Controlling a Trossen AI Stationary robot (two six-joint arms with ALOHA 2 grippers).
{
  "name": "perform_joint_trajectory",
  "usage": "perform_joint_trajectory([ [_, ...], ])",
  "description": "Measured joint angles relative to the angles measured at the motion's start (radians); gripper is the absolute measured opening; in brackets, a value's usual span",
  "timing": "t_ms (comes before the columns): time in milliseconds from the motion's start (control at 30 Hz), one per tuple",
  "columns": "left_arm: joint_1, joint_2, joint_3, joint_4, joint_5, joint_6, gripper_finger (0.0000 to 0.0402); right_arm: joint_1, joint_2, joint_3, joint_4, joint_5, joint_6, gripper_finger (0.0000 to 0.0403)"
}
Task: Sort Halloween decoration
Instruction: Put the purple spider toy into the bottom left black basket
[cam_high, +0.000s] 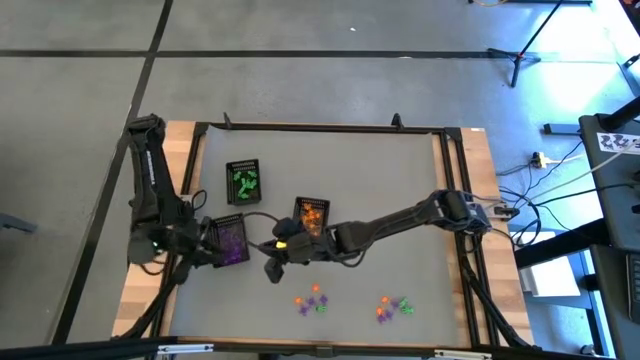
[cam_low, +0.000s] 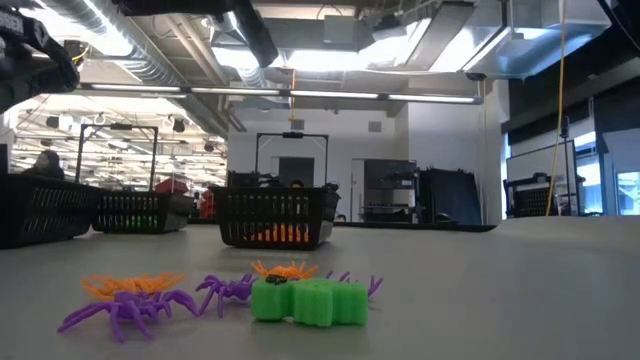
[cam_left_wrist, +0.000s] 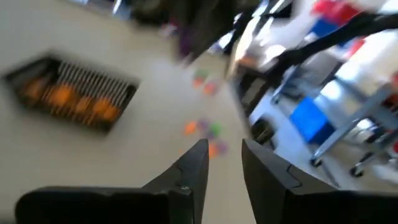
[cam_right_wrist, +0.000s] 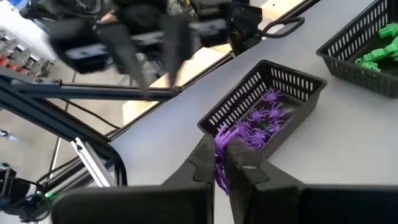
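My right hand (cam_right_wrist: 222, 163) pinches a purple spider (cam_right_wrist: 221, 169), thin-legged, beside the purple tray (cam_right_wrist: 261, 106). My left hand (cam_left_wrist: 222, 163) hangs half open, empty. Loose trinkets (cam_high: 312, 300) dot the grey table (cam_high: 400, 180); an industrial room lies beyond.

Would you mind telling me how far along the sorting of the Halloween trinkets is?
Well underway. Done: the green tray, orange tray and purple tray each already hold matching pieces. In hand: the right gripper is shut on a purple trinket near the purple tray. Left: two small mixed piles at the table's front.
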Motion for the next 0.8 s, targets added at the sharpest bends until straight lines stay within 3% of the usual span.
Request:
perform_joint_trajectory([
  [133,0.055,0.003,0.000,-0.387,0.094,-0.446,0.0083,0.001,0.002,0.000,-0.004,0.002,-0.002,0.0017],
  [233,0.122,0.010,0.000,-0.628,0.248,-0.749,0.0079,0.001,0.002,0.000,-0.001,0.001,-0.003,0.0017],
  [300,0.168,0.022,-0.001,-0.707,0.359,-0.855,0.0077,-0.001,0.002,0.000,-0.004,0.001,-0.012,0.0017],
  [633,0.412,0.095,0.005,-0.666,0.640,-0.694,0.0077,-0.025,0.002,0.000,-0.001,-0.016,-0.026,0.0017],
  [800,0.512,0.171,0.005,-0.599,0.719,-0.569,0.0077,-0.026,0.002,0.000,-0.003,-0.020,-0.026,0.0017],
])
